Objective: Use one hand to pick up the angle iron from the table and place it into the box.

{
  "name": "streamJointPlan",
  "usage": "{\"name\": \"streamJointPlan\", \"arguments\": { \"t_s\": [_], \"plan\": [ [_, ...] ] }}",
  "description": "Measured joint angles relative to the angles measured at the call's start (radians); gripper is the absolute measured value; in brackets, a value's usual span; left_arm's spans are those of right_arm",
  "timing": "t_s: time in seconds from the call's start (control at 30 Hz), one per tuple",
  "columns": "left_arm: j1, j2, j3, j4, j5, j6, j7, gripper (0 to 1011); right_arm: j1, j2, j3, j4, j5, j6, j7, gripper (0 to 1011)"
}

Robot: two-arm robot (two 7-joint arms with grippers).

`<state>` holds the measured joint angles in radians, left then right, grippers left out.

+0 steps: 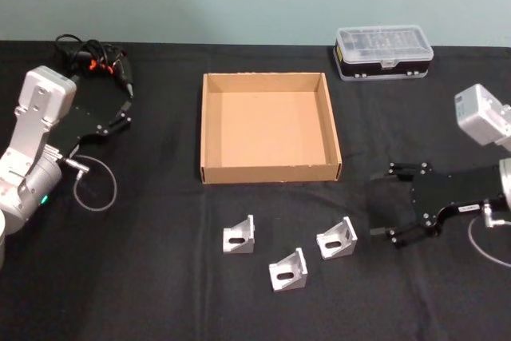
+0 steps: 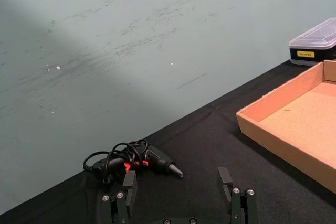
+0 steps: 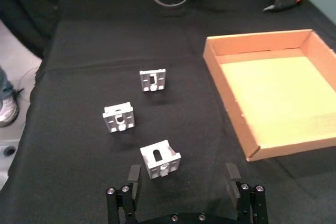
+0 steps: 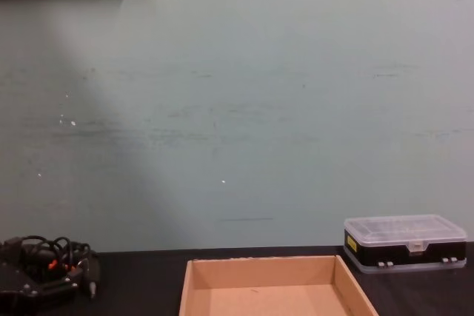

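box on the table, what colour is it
The box is plain tan cardboard, seen best in the head view.

The shallow tan cardboard box (image 1: 205,129) sits mid-table on the flat matte black table (image 1: 160,293), with the black plastic case with a clear lid (image 1: 384,52) behind it at 1 o'clock and the black corded hot glue gun at 10 o'clock. Before the box stand three silver metal brackets, apart from one another: the left angle iron (image 1: 239,235) at 6 o'clock, the middle angle iron (image 1: 288,269) nearest the robot, and the right angle iron (image 1: 337,238) at 5 o'clock. The black-fingered left gripper (image 1: 128,105) is at the box's 9 o'clock, the black-fingered right gripper (image 1: 375,204) at its 4 o'clock, near the right angle iron.
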<state>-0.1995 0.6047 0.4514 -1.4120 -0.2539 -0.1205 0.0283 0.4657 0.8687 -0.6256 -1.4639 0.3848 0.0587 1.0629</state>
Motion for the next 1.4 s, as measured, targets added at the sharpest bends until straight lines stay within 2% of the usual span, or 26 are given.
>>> {"name": "streamJointPlan", "arguments": {
  "t_s": [0.13, 0.47, 1.1, 1.4],
  "plan": [
    [0.0, 0.0, 0.0, 0.0, 0.0, 0.0, 0.0, 1000, 0.024, -0.016, -0.034, 0.022, -0.017, -0.002, 0.021, 1004],
    [0.0, 0.0, 0.0, 0.0, 0.0, 0.0, 0.0, 1000, 0.053, -0.035, -0.087, 0.047, -0.032, -0.009, 0.043, 1004],
    [0.0, 0.0, 0.0, 0.0, 0.0, 0.0, 0.0, 1000, 0.1, -0.084, -0.161, 0.1, -0.049, -0.029, 0.035, 1004],
    [0.0, 0.0, 0.0, 0.0, 0.0, 0.0, 0.0, 1000, 0.11, -0.101, -0.18, 0.12, -0.049, -0.033, 0.024, 1004]
  ]
}}
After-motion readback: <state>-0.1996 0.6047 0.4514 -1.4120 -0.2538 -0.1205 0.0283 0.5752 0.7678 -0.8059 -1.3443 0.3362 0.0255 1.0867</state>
